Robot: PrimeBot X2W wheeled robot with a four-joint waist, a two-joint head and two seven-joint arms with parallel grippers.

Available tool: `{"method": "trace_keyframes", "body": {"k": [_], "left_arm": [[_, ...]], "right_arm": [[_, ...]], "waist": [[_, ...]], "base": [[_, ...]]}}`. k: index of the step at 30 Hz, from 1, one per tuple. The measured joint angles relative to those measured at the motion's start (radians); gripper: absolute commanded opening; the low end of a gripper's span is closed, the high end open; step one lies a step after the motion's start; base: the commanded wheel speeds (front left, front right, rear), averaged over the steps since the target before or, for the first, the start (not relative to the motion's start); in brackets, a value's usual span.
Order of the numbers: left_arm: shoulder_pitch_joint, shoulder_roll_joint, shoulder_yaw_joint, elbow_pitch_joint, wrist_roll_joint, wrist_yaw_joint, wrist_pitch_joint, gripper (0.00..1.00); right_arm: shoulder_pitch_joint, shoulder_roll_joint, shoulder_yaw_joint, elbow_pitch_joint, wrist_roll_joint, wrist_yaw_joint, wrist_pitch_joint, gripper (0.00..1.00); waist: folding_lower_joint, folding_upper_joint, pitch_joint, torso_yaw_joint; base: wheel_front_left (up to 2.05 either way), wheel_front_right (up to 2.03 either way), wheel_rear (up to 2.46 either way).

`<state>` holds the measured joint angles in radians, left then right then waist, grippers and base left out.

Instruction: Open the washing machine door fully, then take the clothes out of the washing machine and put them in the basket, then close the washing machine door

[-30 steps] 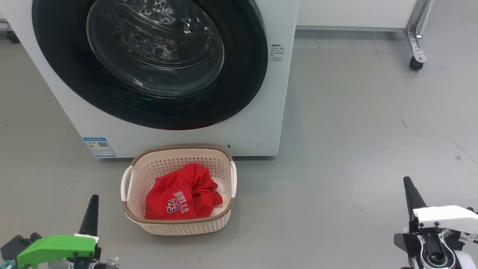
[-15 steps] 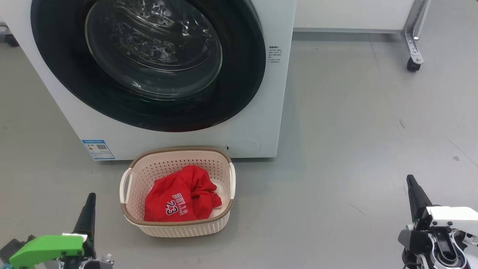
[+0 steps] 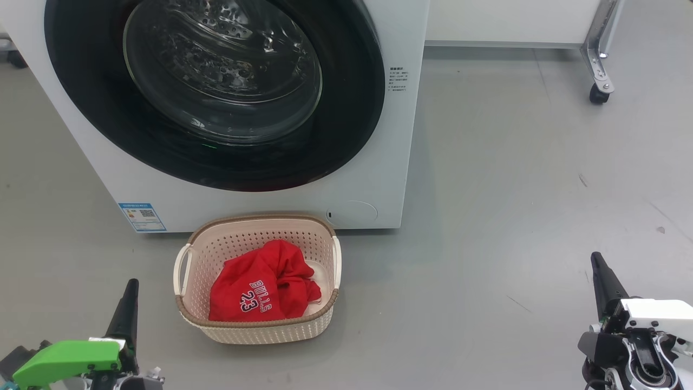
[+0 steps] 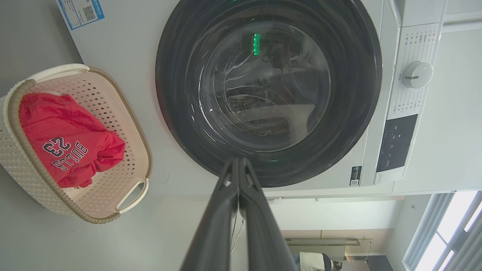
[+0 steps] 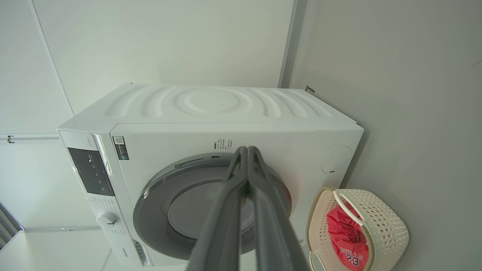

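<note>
At seven o'clock in the head view, the left gripper is seen pressed together, empty. At eleven, the door is judged shut on the washer. At six, the clothes are piled in the basket. At four, the right gripper is likewise closed and empty. Every step is judged done.

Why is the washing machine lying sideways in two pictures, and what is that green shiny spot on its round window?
Left wrist view: the camera is turned, so the washing machine looks tipped; the green spot seems a reflection in the door glass. Right wrist view: turned too, wide lens bends straight lines. Head view: upright, sharp, soft shadow beside the basket.
</note>
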<state>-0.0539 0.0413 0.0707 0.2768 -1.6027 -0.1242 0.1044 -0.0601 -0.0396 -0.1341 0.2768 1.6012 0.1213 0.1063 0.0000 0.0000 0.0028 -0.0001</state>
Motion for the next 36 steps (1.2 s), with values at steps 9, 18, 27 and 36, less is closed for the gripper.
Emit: {"method": "trace_keyframes", "body": {"k": [9, 18, 27, 36], "left_arm": [[-0.001, 0.000, 0.000, 0.000, 0.000, 0.000, 0.000, 0.00], [-0.002, 0.000, 0.001, 0.000, 0.000, 0.000, 0.000, 0.00], [-0.002, 0.000, 0.001, 0.000, 0.000, 0.000, 0.000, 0.00], [-0.002, 0.000, 0.001, 0.000, 0.000, 0.000, 0.000, 0.00]], "right_arm": [[0.000, 0.000, 0.000, 0.000, 0.000, 0.000, 0.000, 0.00], [0.000, 0.000, 0.000, 0.000, 0.000, 0.000, 0.000, 0.00], [0.000, 0.000, 0.000, 0.000, 0.000, 0.000, 0.000, 0.00], [0.000, 0.000, 0.000, 0.000, 0.000, 0.000, 0.000, 0.00]], "waist": [[0.0000, 0.0000, 0.000, 0.000], [0.0000, 0.0000, 0.000, 0.000], [0.0000, 0.0000, 0.000, 0.000], [0.0000, 0.0000, 0.000, 0.000]], "base": [[0.00, 0.00, 0.00], [0.00, 0.00, 0.00], [0.00, 0.00, 0.00], [0.00, 0.00, 0.00]]}}
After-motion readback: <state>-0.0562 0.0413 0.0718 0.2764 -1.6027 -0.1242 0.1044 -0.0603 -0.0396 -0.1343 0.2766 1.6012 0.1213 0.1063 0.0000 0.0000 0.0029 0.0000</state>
